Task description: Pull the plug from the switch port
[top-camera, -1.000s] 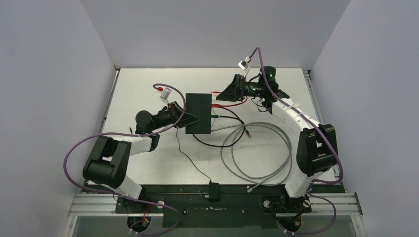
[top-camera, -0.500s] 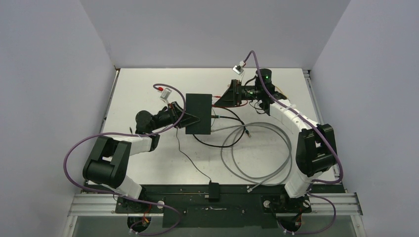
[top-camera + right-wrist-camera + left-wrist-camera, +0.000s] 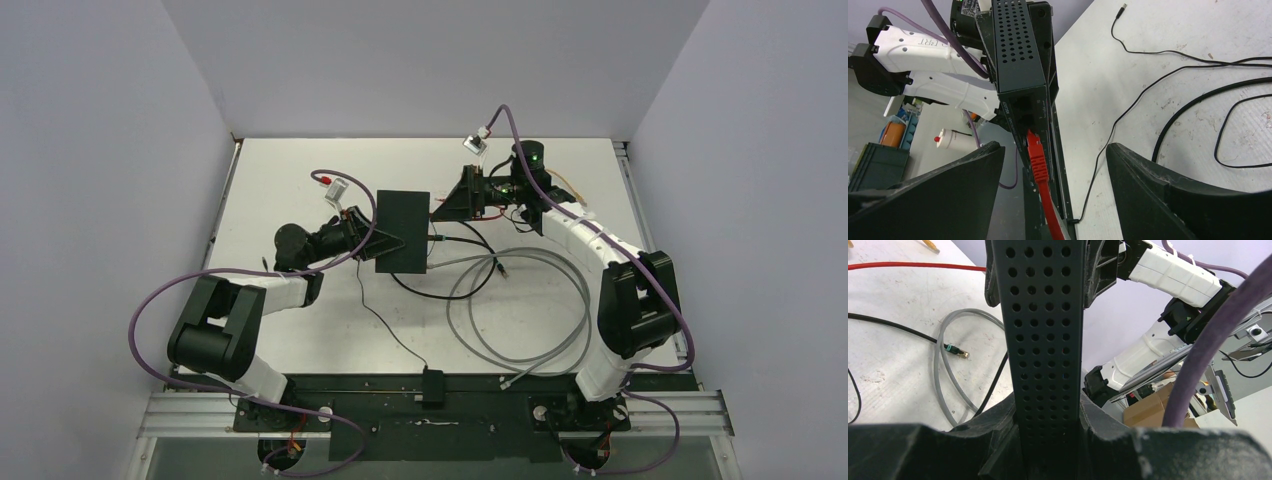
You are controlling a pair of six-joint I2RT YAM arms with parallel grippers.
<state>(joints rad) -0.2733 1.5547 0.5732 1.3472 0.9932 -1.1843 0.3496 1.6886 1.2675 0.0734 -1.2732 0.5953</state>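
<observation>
**Right jaws straddle the red plug while the left arm braces the switch**

From above, you see the switch (image 3: 401, 231), a flat black box, held up above mid-table (image 3: 300, 180) with its port edge towards the right arm. Your left gripper (image 3: 372, 241) grips the opposite edge. Its wrist view shows the perforated side wall held narrowly between the two fingers.

Your right gripper (image 3: 440, 208) sits at the port edge with its jaws wide. In its wrist view the red plug (image 3: 1036, 152) is seated in a port and lies between the fingers. There is a clear gap on either side, so nothing is held yet. A green-booted plug (image 3: 437, 238) lies at the same port edge, just beside the red one. A loose grey cable (image 3: 520, 310) coils nearby.

Several things could go wrong from here:

- **Grip too far back:** if the jaws close behind the plug body, they pinch only the red cable, and pulling strains it instead of freeing the plug.
- **Latch not pressed:** the latch tab is too small to make out here, so you may not be pressing it. A locked plug would then drag the switch out of the left grip.
- **Drifting sideways:** a sideways drift could knock the green-booted plug.
</observation>
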